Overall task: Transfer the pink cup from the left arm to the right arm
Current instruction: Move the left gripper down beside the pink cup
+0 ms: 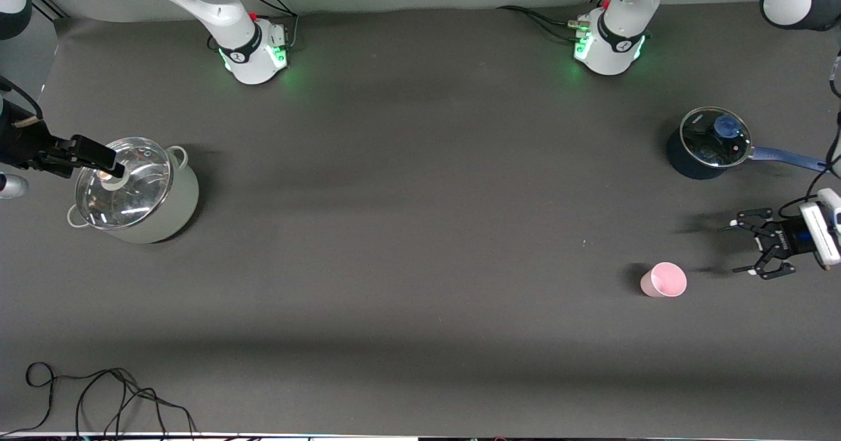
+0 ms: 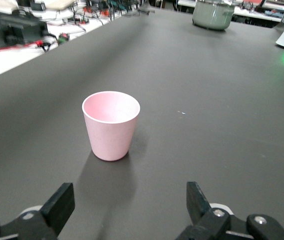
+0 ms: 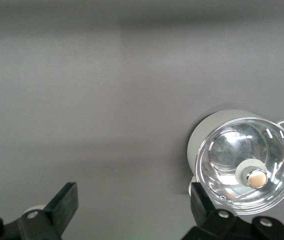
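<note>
Pink cup (image 1: 663, 279) (image 2: 111, 124) stands upright on the table (image 1: 407, 231) toward the left arm's end. Left gripper (image 1: 737, 249) (image 2: 127, 205) hovers just beside it, fingers spread. Right gripper (image 1: 108, 162) (image 3: 132, 202), fingers released, hangs over the grey pot's (image 1: 135, 191) (image 3: 244, 162) glass lid.

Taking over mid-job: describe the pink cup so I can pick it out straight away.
Start at the left arm's end of the table, where a dark blue saucepan with a glass lid sits. Nearer the front camera than that pan, the pink cup stands upright, beside the open left gripper. It is small, pale pink, tapered and handleless, unlike both lidded pots.
</note>
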